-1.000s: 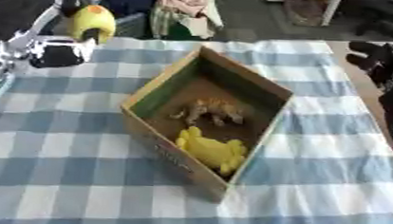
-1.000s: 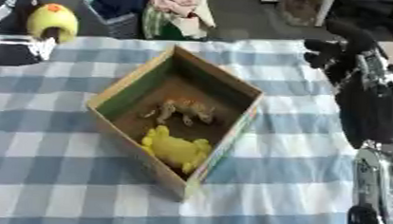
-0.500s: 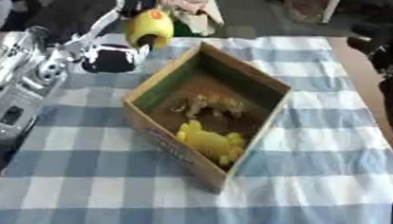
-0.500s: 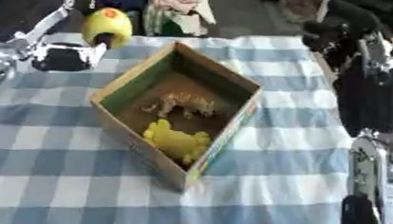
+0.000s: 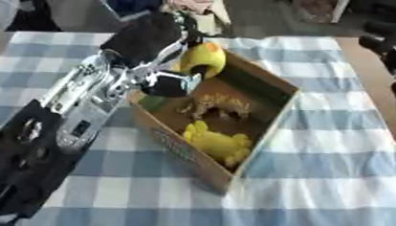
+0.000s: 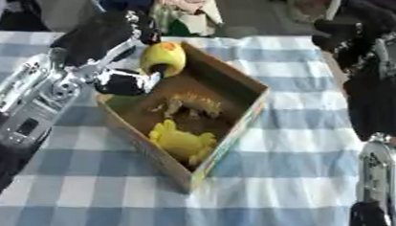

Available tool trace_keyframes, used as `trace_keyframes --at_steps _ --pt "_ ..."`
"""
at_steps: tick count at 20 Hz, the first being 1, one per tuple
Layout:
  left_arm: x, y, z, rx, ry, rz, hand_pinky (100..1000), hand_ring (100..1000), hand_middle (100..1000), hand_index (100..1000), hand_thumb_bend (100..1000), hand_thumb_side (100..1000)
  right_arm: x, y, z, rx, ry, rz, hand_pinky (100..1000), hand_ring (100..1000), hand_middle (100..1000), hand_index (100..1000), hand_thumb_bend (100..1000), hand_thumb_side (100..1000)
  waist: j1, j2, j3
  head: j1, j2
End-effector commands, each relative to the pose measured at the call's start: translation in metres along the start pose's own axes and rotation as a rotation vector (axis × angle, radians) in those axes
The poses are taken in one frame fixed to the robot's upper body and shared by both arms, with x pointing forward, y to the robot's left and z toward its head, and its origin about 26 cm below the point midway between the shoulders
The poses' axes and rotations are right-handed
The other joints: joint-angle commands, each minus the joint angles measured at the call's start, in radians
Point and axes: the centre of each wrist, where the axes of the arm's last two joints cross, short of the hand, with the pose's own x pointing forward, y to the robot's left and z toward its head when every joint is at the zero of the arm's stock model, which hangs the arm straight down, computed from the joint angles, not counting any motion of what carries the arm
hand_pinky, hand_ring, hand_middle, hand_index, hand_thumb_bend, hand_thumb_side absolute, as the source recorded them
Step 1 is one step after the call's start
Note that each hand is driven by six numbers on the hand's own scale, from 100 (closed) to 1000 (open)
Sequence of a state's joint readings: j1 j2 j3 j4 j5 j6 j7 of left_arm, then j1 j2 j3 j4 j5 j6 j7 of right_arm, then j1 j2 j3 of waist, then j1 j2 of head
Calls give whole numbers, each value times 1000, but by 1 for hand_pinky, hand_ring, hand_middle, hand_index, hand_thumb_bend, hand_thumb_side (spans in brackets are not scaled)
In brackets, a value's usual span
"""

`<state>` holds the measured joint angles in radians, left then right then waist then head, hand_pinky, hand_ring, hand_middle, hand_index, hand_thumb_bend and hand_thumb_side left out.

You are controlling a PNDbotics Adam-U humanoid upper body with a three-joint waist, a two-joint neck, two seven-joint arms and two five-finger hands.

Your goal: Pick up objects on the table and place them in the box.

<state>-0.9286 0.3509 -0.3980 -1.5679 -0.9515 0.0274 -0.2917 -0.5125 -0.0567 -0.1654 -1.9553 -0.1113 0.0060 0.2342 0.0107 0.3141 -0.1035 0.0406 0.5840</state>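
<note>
Since the earlier frame, the left hand (image 5: 159, 34) has carried the yellow toy (image 5: 202, 60) from beyond the box's 10 o'clock corner to a spot over its far wall.

Left eye view: the left arm reaches in from 7 o'clock, fingers curled round the yellow toy, which sits at the box's (image 5: 268, 125) 11 o'clock rim. Inside the box lie a brown animal figure (image 5: 217, 104) at centre and a yellow figure (image 5: 217, 143) toward 6 o'clock. The box stands on a blue-and-white checked cloth (image 5: 315, 187).

Right eye view: the right hand (image 6: 349, 36) shows at 2 o'clock, well apart from the box; I cannot tell whether its fingers are curled.
</note>
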Motion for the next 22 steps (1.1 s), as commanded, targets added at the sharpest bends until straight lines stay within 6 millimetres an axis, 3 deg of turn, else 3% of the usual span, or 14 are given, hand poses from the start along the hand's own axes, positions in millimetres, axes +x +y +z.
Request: trace_keyframes --at_steps 1,10,17,19,20,22 --pt "2 -1 -4 -9 -22 -8 446 620 533 559 100 256 9 1 -4 12 -33 -3 824 805 455 836 100 750 -1 -17 -2 4 -15" --pt "2 -31 -9 -137 -46 -19 512 688 607 732 100 244 10 1 -5 18 -35 -4 830 807 453 837 100 755 0 -5 -10 8 -29" --pt "-1 -39 -9 -217 -22 -54 577 757 697 865 100 227 10 0 -4 18 -30 -1 831 808 452 837 100 759 2 -3 -6 7 -33" --pt "-1 -41 -9 -246 -13 -63 621 792 745 898 147 228 10 0 -4 18 -30 -1 831 808 452 837 100 759 2 -3 -6 8 -36" --pt "-1 -41 -9 -260 -9 -69 642 809 765 913 185 235 10 0 -4 17 -30 -1 831 808 452 836 100 759 1 -3 -6 8 -36" --pt "-2 -41 -9 -281 -2 -80 680 844 807 946 223 344 10 0 -4 16 -29 -1 831 809 452 836 100 758 1 -4 -5 9 -37"
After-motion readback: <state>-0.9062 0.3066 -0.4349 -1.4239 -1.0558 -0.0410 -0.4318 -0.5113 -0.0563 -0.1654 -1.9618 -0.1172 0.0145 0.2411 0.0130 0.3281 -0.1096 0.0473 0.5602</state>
